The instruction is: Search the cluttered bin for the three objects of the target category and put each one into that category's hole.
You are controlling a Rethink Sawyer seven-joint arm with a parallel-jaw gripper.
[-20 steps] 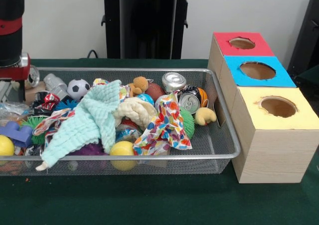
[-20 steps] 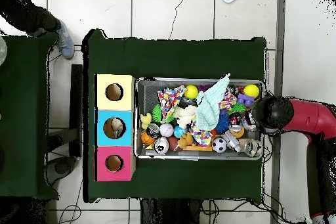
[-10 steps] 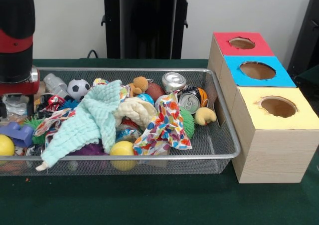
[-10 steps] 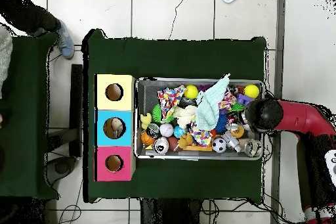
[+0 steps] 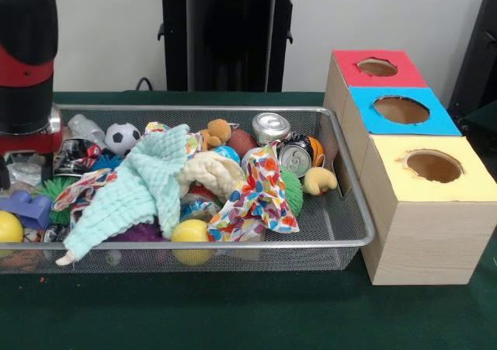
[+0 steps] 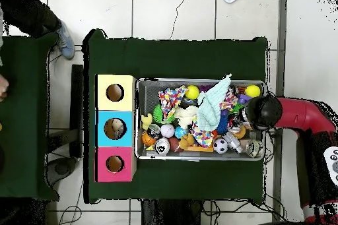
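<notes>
The wire-mesh bin (image 5: 233,244) is full of clutter; it also shows in the overhead view (image 6: 198,158). A small clear plastic bottle (image 5: 82,126) lies by the bin's far rim at the left end. My gripper (image 5: 23,160) hangs from the red and black arm over that left end, low among the clutter just in front of the bottle. Its tips are hidden. From above the arm's head (image 6: 259,112) covers the bin's right end. The blue-surround hole (image 5: 401,109) is in the middle box beside the bin; from above (image 6: 115,128) something pale shows inside it.
The red-surround hole (image 5: 377,67) and the yellow-surround hole (image 5: 433,165) flank the blue one. Metal cans (image 5: 271,125) (image 5: 295,157), a mint cloth (image 5: 147,183), a soccer ball (image 5: 122,136) and a yellow ball (image 5: 190,232) fill the bin. A person's shoe (image 6: 65,41) is near the table corner.
The arm has moved further in over the bin's end, rightward in the front view, and now covers more of the clutter there. The black and red can beside the gripper has shifted and turned.
</notes>
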